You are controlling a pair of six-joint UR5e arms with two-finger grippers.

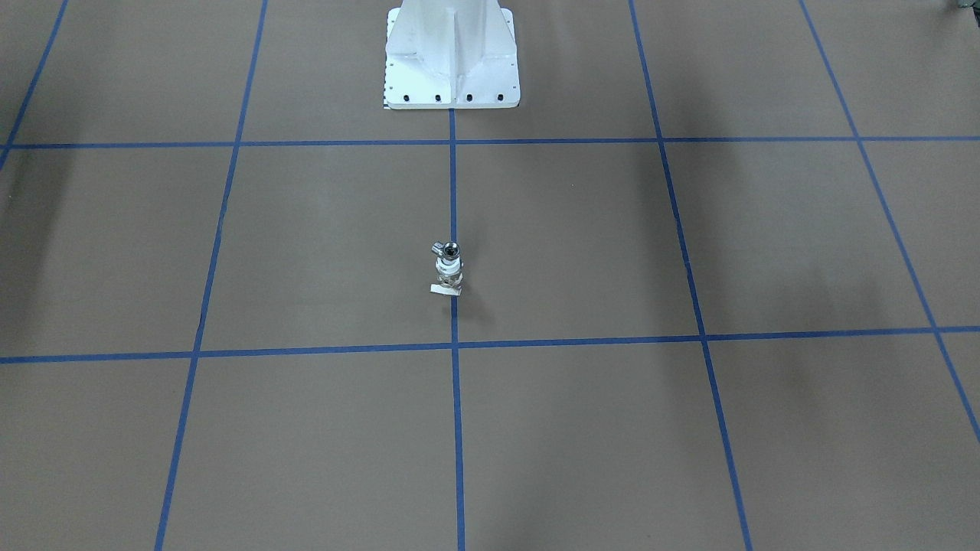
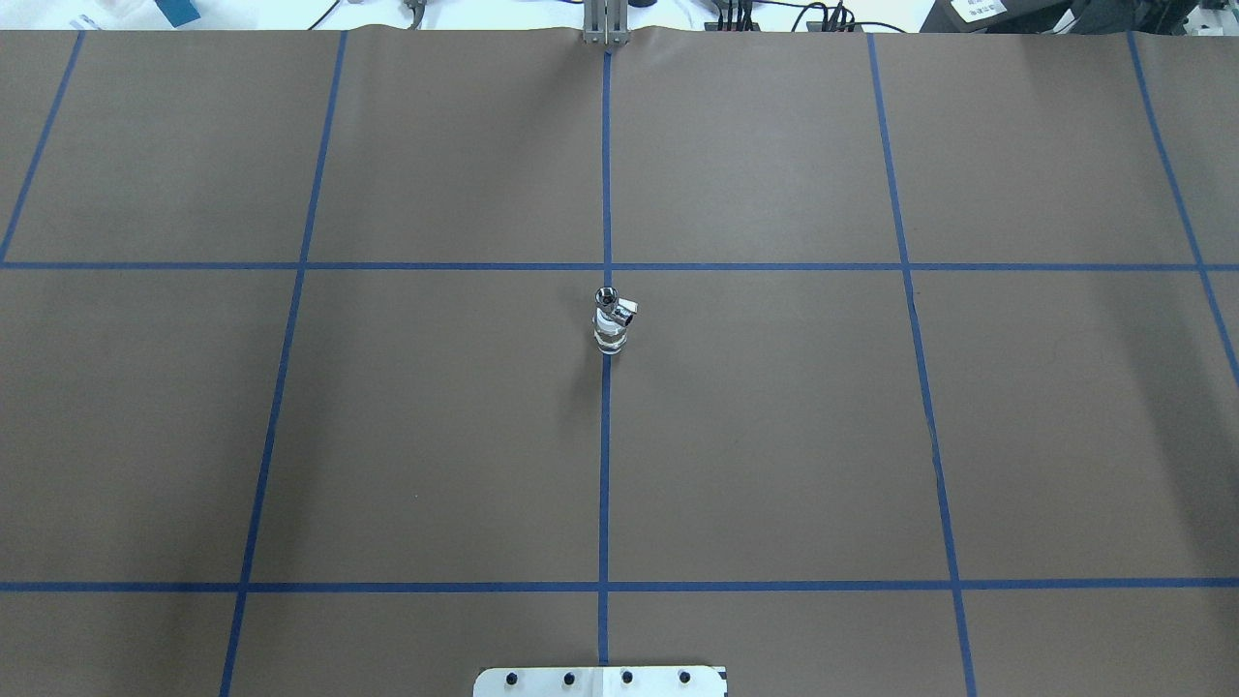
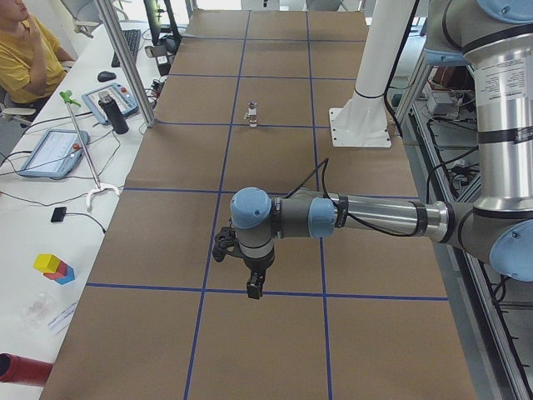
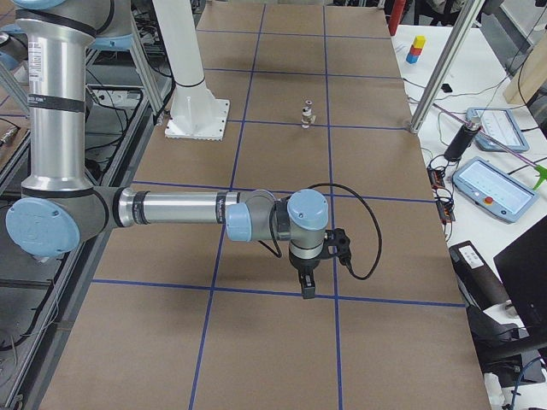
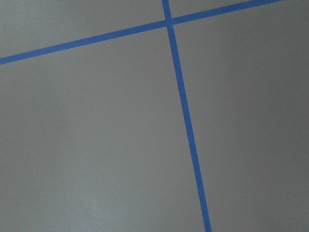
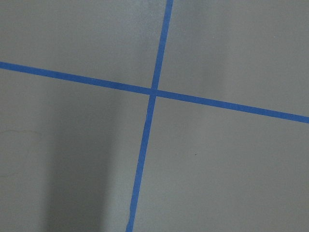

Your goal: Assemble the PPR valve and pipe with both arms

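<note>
The valve (image 1: 449, 266) stands alone in the middle of the desk (image 1: 689, 428), on the centre tape line (image 1: 457, 428), well apart from every edge and corner. The pipe (image 1: 446, 248) sits on its top, so the joint looks made, though how firmly cannot be told. The main risk is a topple: the stack is tall and narrow on a small foot, so a side nudge from a finger coming in low, or a lopsided squeeze on the shiny metal, would likely tip it or let it slip. A loose pipe could also drop off if the stack were lifted by the valve alone. Its long axis is upright, whitish tab down and the pipe's open mouth up, with a short side stub pointing toward the desk edge on the robot's right. The left gripper (image 3: 253, 290) and right gripper (image 4: 307, 290) hang pointing down over opposite ends of the desk, far from the valve; whether their jaws are apart or together I cannot tell, and the wrist views show only desk and tape
</note>
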